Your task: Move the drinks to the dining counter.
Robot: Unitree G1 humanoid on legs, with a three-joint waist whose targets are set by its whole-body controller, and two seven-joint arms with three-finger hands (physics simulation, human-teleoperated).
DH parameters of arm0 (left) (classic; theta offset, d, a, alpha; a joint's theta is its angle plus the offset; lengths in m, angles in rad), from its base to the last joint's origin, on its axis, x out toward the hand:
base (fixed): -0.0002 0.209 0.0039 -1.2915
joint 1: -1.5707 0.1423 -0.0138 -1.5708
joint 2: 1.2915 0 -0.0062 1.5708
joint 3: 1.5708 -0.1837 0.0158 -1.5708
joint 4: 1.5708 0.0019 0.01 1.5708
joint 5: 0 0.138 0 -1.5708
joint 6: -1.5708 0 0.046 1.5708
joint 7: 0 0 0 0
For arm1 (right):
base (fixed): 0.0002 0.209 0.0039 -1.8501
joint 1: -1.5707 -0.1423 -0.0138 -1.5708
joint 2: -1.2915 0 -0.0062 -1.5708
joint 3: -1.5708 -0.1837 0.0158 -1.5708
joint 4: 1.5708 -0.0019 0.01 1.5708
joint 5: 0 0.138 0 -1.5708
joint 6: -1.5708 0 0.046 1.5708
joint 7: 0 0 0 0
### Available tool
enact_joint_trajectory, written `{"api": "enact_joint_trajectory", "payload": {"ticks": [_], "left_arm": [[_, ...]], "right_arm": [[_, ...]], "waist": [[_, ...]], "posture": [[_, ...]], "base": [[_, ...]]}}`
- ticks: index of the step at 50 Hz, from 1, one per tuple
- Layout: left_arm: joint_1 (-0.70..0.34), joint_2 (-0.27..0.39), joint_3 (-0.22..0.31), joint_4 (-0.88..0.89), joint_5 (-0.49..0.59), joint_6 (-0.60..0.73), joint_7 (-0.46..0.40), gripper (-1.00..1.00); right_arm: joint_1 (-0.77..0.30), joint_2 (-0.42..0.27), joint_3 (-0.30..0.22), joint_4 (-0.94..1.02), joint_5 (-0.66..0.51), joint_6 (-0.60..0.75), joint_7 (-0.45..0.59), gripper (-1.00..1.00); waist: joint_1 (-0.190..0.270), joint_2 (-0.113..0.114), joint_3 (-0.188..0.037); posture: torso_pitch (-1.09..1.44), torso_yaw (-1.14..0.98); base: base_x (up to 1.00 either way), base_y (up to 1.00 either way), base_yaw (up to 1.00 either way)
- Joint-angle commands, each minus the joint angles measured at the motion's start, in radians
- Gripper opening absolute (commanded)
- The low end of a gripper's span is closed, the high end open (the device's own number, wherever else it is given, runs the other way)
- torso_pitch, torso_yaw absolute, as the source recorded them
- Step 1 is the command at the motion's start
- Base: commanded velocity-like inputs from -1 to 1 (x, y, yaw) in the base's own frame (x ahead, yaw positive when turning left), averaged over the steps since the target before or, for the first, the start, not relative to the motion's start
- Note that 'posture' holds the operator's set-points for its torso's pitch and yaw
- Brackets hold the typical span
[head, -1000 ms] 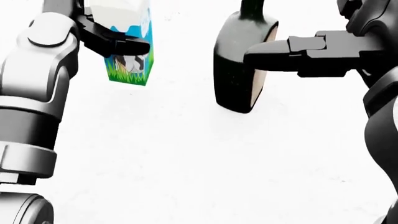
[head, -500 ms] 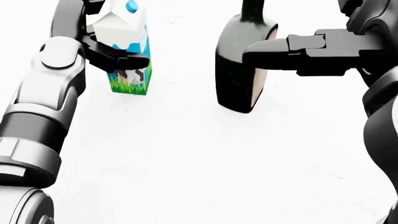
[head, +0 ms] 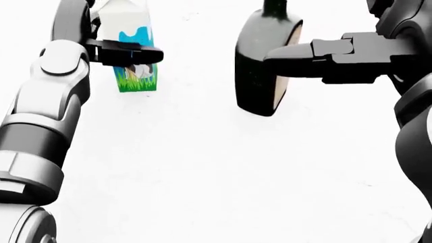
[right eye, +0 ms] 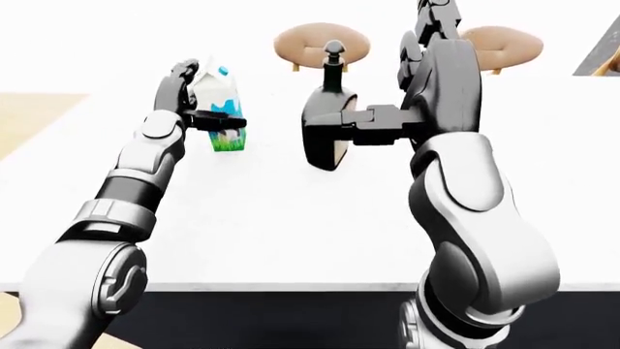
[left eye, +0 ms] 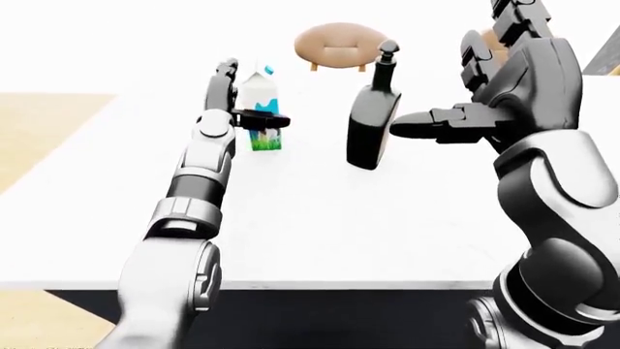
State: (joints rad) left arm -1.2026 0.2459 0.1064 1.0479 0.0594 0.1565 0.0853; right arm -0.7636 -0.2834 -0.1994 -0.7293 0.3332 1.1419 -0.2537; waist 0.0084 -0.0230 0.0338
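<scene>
The left hand (left eye: 242, 109) is clamped on the upright milk carton (left eye: 262, 109); the right hand (left eye: 441, 123) is empty, clear of the upright bottle (left eye: 371, 131) on its three o'clock side.

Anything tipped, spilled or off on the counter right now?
Nothing stands out. The milk carton and the dark bottle both stand upright on the white counter, no spill visible. The left hand has fingers round the carton; the right hand is not touching the bottle.

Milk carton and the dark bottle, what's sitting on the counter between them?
Nothing. In the head view, only bare white counter shows between the milk carton and the dark bottle.
</scene>
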Motion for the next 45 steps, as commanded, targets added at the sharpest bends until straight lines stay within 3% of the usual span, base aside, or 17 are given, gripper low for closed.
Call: {"api": "enact_joint_trajectory", "payload": {"ticks": [1, 11, 15, 22, 28, 31, 34, 41, 45], "left_arm": [[-0.043, 0.011, 0.001, -0.044, 0.001, -0.031, -0.001, 0.98], [-0.004, 0.033, 0.006, -0.189, -0.01, 0.057, -0.027, 1.0], [0.047, 0.067, 0.017, -0.35, -0.02, 0.161, -0.06, 1.0], [0.185, 0.131, 0.049, -0.808, -0.034, 0.452, -0.134, 1.0], [0.259, 0.204, 0.089, -1.054, -0.028, 0.617, -0.201, 1.0], [0.251, 0.241, 0.126, -1.128, -0.039, 0.684, -0.22, 1.0], [0.281, 0.297, 0.186, -1.282, -0.077, 0.797, -0.238, 1.0], [0.318, 0.42, 0.287, -1.445, -0.183, 0.926, -0.244, 1.0], [0.416, 0.463, 0.393, -1.524, -0.259, 0.946, -0.227, 1.0]], "right_arm": [[-0.021, -0.008, -0.008, -0.013, -0.008, -0.038, 0.002, 1.0], [-0.046, -0.024, -0.033, -0.028, 0.008, 0.0, 0.003, 1.0], [-0.073, -0.055, -0.072, -0.028, 0.036, 0.028, 0.0, 1.0], [-0.087, -0.117, -0.151, -0.054, 0.118, 0.074, -0.028, 1.0], [-0.078, -0.226, -0.235, -0.051, 0.226, 0.09, -0.05, 1.0], [-0.043, -0.272, -0.26, -0.053, 0.273, 0.071, -0.064, 1.0], [0.013, -0.338, -0.339, -0.055, 0.34, 0.056, -0.062, 1.0], [0.104, -0.5, -0.474, -0.009, 0.547, -0.002, -0.151, 1.0], [0.192, -0.593, -0.532, 0.017, 0.656, -0.083, -0.21, 1.0]], "waist": [[0.0, 0.001, -0.029], [-0.001, 0.002, -0.03], [-0.003, 0.004, -0.028], [-0.006, 0.008, -0.02], [-0.003, 0.008, -0.013], [-0.001, 0.006, -0.009], [-0.002, 0.003, -0.006], [-0.001, -0.002, 0.008], [0.001, -0.003, 0.016]], "posture": [[0.0, 0.0], [0.0, 0.0], [0.0, 0.0], [0.0, 0.0], [0.0, 0.0], [0.0, 0.0], [0.0, 0.0], [0.0, 0.0], [0.0, 0.0]], "base": [[0.0, 0.0, 0.0], [0.0, 0.0, 0.0], [0.0, 0.0, 0.0], [0.0, 0.0, 0.0], [0.0, 0.0, 0.0], [0.0, 0.0, 0.0], [0.0, 0.0, 0.0], [0.0, 0.0, 0.0], [0.0, 0.0, 0.0]]}}
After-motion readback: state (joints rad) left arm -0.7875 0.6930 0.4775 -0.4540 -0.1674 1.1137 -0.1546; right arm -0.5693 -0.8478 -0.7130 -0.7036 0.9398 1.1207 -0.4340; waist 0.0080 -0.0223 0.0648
